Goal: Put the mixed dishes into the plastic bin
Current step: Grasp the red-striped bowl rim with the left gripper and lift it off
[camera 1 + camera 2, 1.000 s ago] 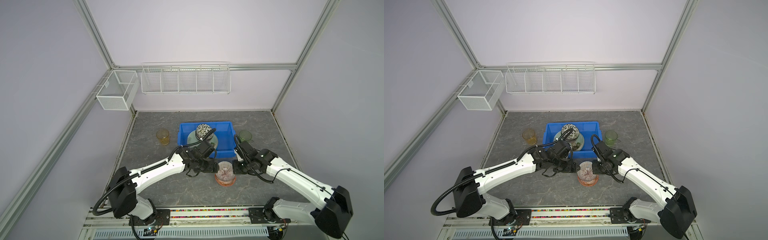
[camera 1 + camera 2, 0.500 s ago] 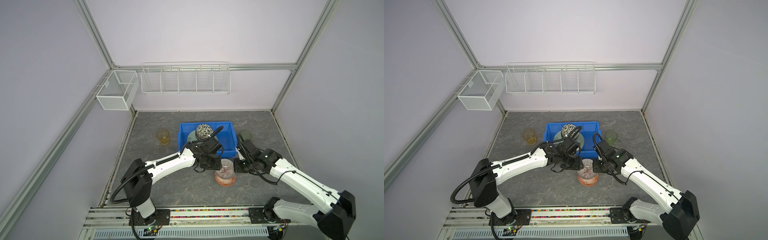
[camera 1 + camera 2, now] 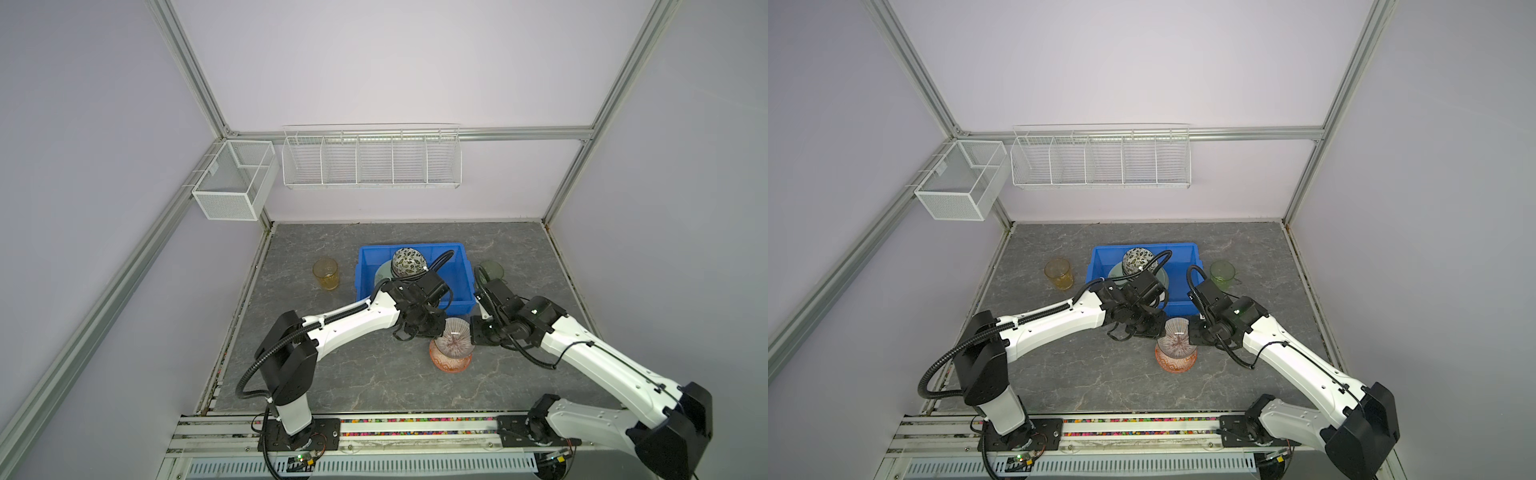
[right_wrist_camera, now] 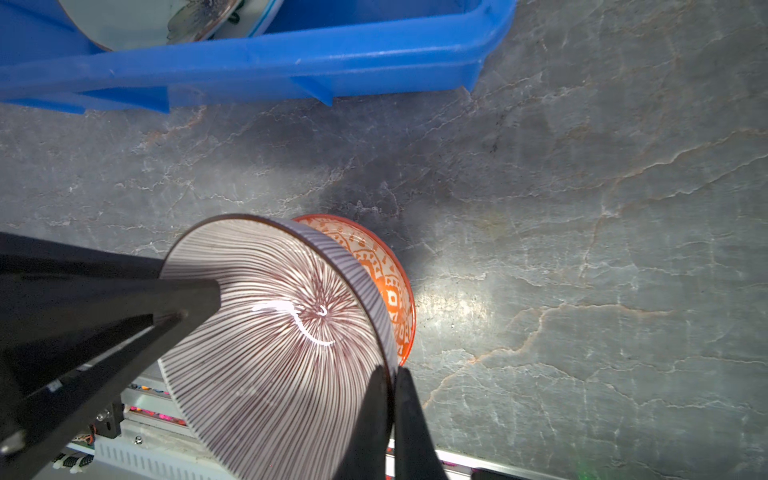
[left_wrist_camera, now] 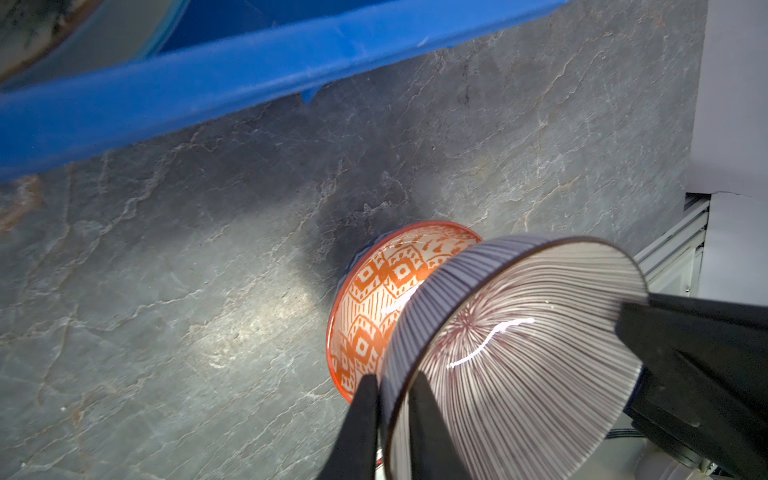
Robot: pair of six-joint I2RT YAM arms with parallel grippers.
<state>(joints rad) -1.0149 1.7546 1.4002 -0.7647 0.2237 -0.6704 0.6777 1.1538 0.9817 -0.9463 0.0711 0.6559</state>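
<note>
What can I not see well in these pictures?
- Plates in blue bin: both top views, left arm and patterned bowl cover them.
- Orange bowl: every view, striped bowl covers much.
- Left claw, right claw: top views, left arm and right arm hide the tips.
- Green cup: a top view, dim, cable crosses its edge.

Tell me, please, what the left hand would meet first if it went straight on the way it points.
Probably the orange bowl, just beyond the left hand, which is closing on the striped bowl's rim; depth is unclear.
</note>
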